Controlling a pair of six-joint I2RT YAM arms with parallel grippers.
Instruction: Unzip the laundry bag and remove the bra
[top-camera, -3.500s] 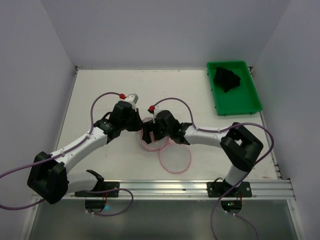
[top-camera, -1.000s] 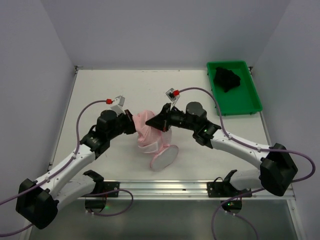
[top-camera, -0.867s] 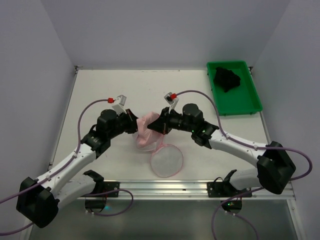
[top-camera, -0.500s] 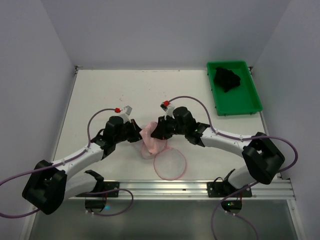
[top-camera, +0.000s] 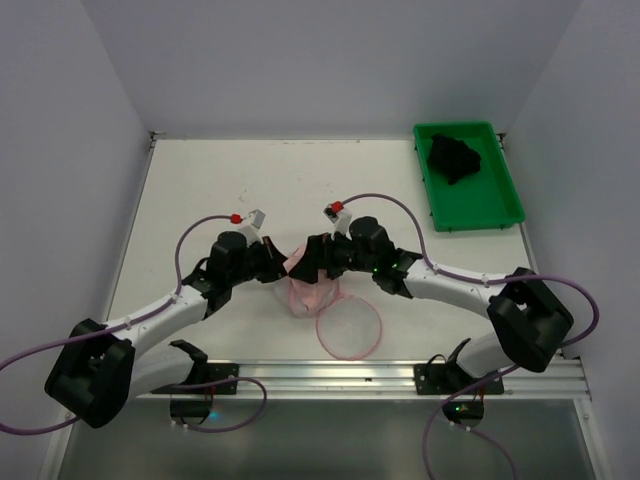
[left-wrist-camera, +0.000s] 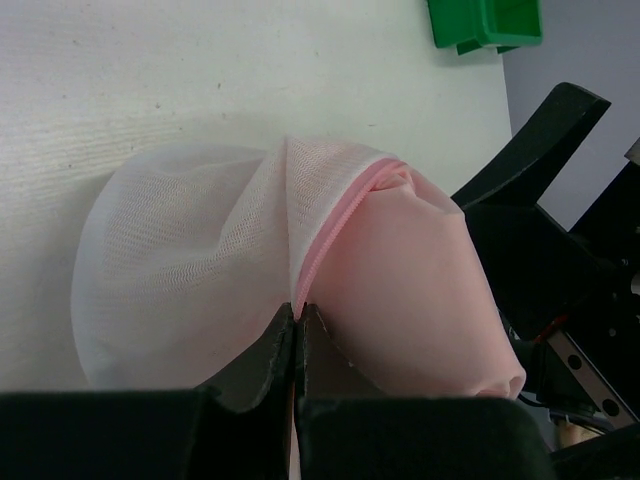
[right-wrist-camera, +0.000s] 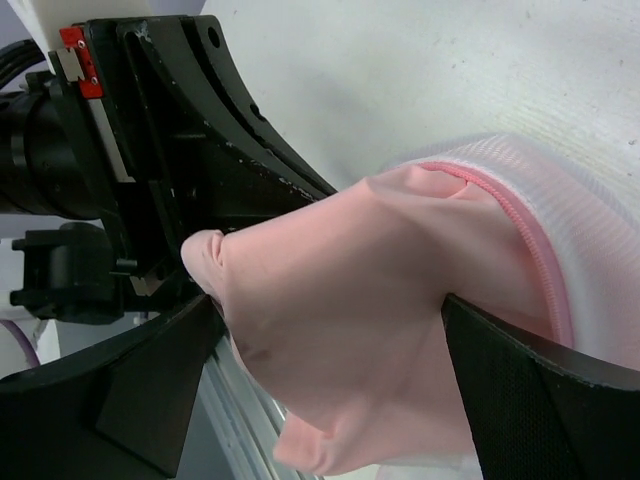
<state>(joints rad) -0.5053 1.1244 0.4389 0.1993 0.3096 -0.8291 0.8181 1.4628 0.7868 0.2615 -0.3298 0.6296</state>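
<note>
From above, we see the laundry bag (top-camera: 312, 293) lying on the worktop (top-camera: 200, 190) between the 2 arms. 1 round half (top-camera: 349, 326) lies flat, and the rest is bunched at the fingers. The left fingers (top-camera: 276, 263) and right fingers (top-camera: 318, 257) meet at the pink bra (top-camera: 299, 266) bulging from it. A green tray (top-camera: 478, 203) holding a dark bundle (top-camera: 452, 158) sits well apart, far right.

In the left wrist view, the left fingers (left-wrist-camera: 283, 350) are pinched tight on the bag's pink zip rim (left-wrist-camera: 335, 225), with white mesh (left-wrist-camera: 170, 270) on 1 side and bra (left-wrist-camera: 400, 280) on the other.

In the right wrist view, the right fingers are spread wide, the bra (right-wrist-camera: 350, 330) filling the gap between them. The fingers do not squeeze it.
</note>
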